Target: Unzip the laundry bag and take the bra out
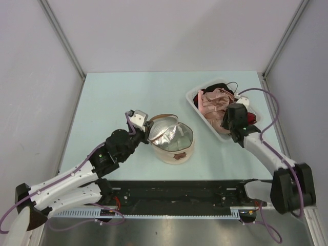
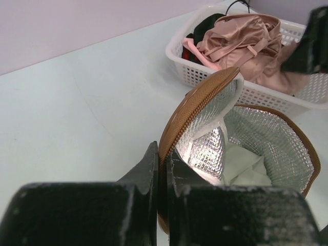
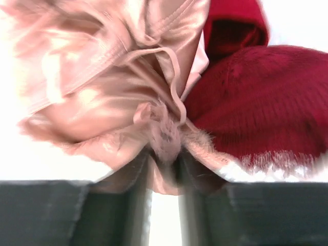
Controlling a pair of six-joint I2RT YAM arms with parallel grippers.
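The laundry bag (image 1: 177, 149) sits at the table's middle, unzipped, its domed lid (image 2: 205, 102) raised and the silvery lining (image 2: 271, 138) showing. My left gripper (image 2: 163, 164) is shut on the lid's brown zipper edge and holds it up; it also shows in the top view (image 1: 141, 123). The pale off-white bra (image 2: 243, 165) lies inside the bag. My right gripper (image 3: 164, 159) is in the tray, apart from the bag, with its fingers opening around a bunch of the pink satin garment (image 3: 102, 77); it also shows in the top view (image 1: 233, 120).
A white perforated tray (image 1: 193, 97) at the back right holds the pink satin garment (image 1: 214, 102) and a red-and-black garment (image 3: 256, 92). The tray also shows in the left wrist view (image 2: 205, 72), just behind the bag. Grey walls enclose the table.
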